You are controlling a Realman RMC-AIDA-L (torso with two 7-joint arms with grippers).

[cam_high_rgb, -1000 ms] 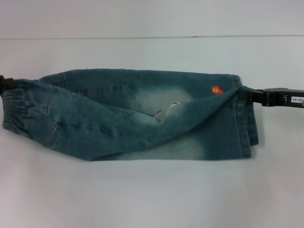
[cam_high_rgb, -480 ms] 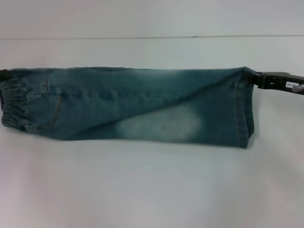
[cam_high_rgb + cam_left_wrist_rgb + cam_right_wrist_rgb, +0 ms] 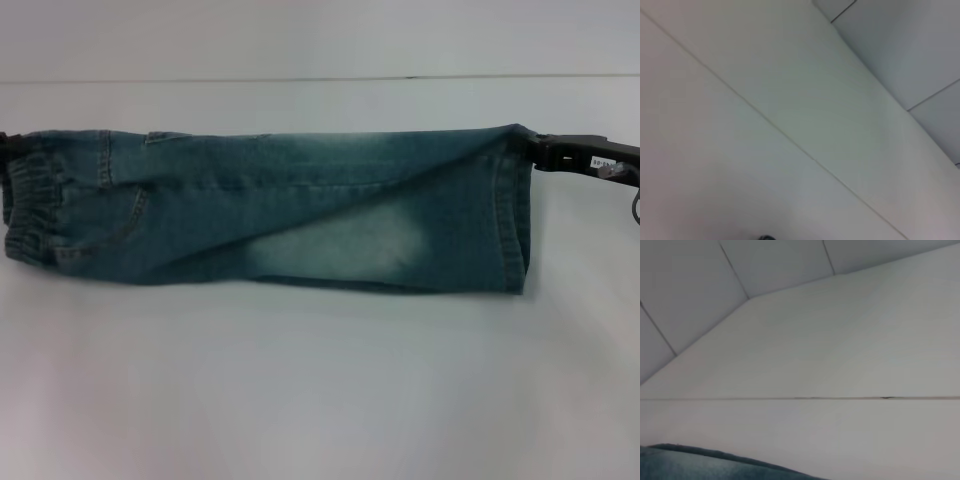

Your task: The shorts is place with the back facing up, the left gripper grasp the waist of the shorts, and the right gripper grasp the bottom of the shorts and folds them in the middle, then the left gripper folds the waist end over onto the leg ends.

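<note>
Right gripper [image 3: 545, 152] at 3 o'clock, clamped on the far corner of the leg ends [image 3: 512, 215]. Left gripper [image 3: 8, 145] at 9 o'clock, mostly out of view, touching the far corner of the waist [image 3: 30, 205]; can't tell its jaw state. Shorts [image 3: 280, 210] folded lengthwise into a long strip, stretched between the two across the white table [image 3: 320, 390], waist at 9, hems at 3.
</note>
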